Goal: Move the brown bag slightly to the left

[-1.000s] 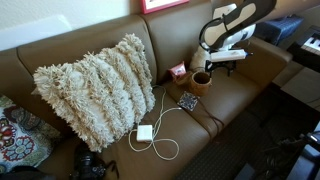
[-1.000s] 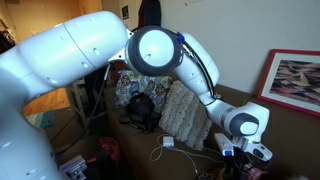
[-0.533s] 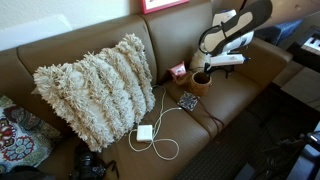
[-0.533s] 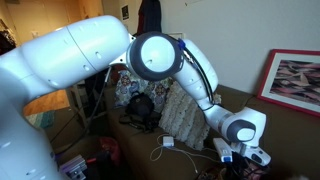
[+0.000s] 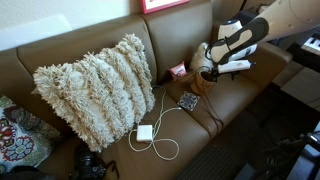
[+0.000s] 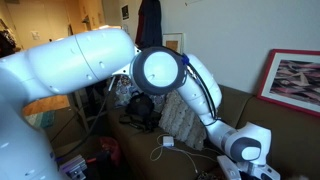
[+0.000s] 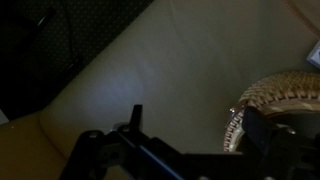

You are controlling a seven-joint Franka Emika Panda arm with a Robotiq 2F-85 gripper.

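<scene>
Brown bag (image 5: 202, 86) upright on the sofa (image 5: 100, 40), mouth upward.

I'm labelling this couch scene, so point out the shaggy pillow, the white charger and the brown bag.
shaggy pillow (image 5: 95, 90), in an exterior view, its middle
white charger (image 5: 145, 132), in an exterior view, top face
brown bag (image 5: 202, 87), in an exterior view, lower side

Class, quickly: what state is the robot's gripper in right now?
Gripper: low at the small orange-brown, cup-shaped soft bag; it is fully open.
</scene>
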